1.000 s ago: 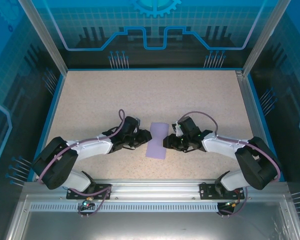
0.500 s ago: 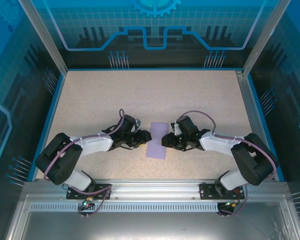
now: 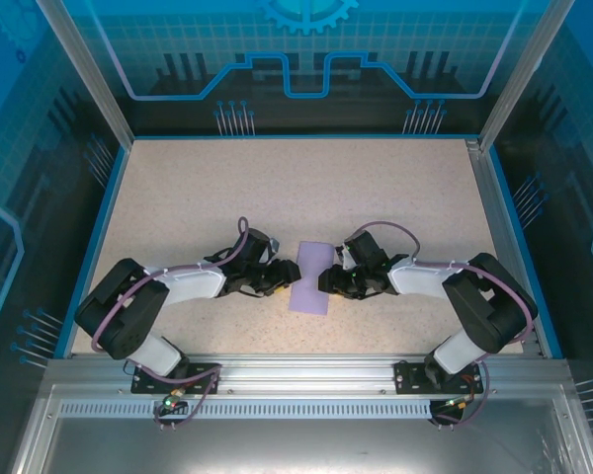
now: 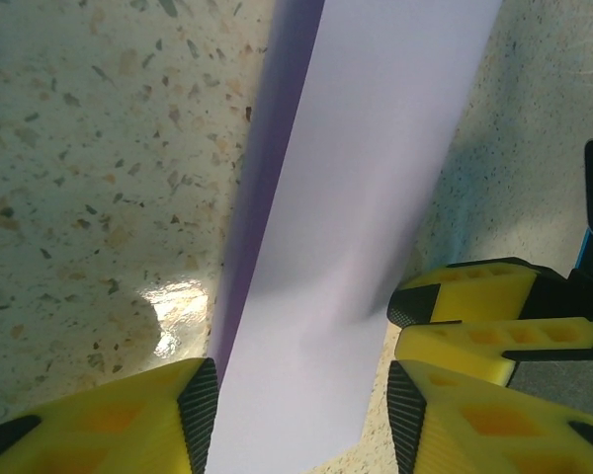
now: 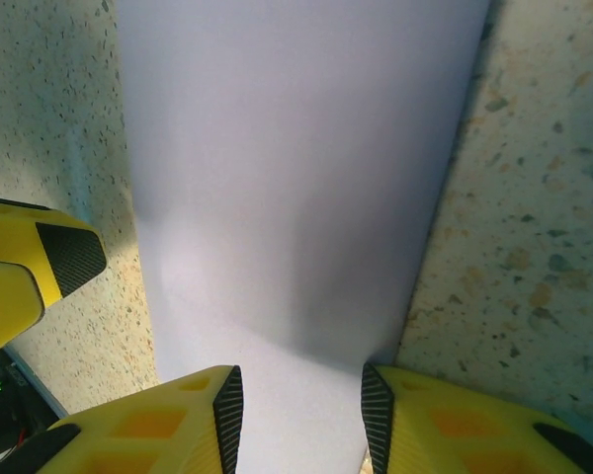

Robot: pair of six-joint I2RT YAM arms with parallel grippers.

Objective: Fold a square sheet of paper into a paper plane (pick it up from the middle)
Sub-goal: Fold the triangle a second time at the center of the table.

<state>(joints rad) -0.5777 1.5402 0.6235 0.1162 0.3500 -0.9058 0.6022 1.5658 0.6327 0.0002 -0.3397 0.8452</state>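
Observation:
The lavender sheet of paper [image 3: 312, 277] lies mid-table as a narrow upright strip. My left gripper [image 3: 290, 274] meets its left edge and my right gripper [image 3: 327, 281] its right edge. In the left wrist view the paper [image 4: 356, 197] runs between the open jaws of the left gripper [image 4: 296, 420], with a darker purple band along its left side. The right gripper's yellow fingers [image 4: 474, 306] sit at the paper's right edge. In the right wrist view the paper [image 5: 296, 168] fills the gap of the open right gripper [image 5: 298, 420], and a left finger [image 5: 40, 262] shows opposite.
The speckled beige table [image 3: 296, 188] stretches behind the paper, bounded by a blue rim and glass walls. Both forearms lie low, pointing inward toward each other. A metal rail [image 3: 296, 370] with the arm bases runs along the near edge.
Both grippers have crept down toward the paper. The elbows have swung slightly. The paper has stayed in place.

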